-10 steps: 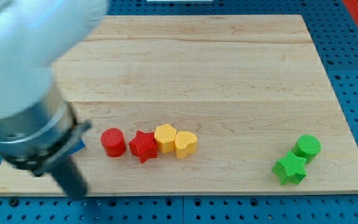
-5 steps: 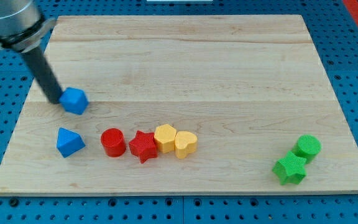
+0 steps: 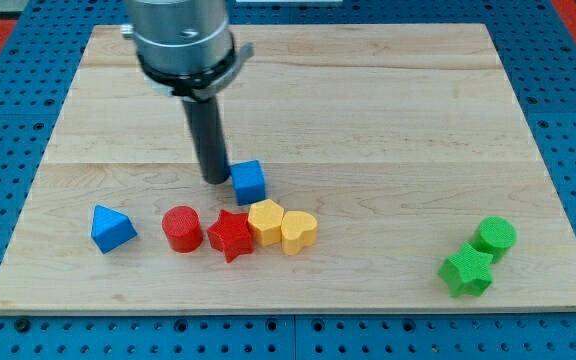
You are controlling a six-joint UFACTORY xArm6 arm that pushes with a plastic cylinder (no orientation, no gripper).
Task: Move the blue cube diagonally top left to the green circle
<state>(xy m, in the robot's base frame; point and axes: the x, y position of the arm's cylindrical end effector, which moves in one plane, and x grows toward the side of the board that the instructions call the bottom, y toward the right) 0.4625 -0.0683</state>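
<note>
The blue cube (image 3: 249, 181) sits on the wooden board (image 3: 368, 110) just above the yellow blocks. My tip (image 3: 214, 179) rests right against the cube's left side. The green circle (image 3: 495, 236) stands far off at the view's lower right, with a green star (image 3: 466, 271) touching it at its lower left.
A row of blocks lies below the cube: a blue triangle-like block (image 3: 111, 229), a red cylinder (image 3: 181, 229), a red star (image 3: 230, 235), a yellow hexagon (image 3: 266, 221) and a yellow heart (image 3: 299, 231). The arm's grey body (image 3: 181, 40) hangs over the board's top.
My tip and the blue cube have moved far to the view's right and a little down, from the board's left side to just above the yellow blocks.
</note>
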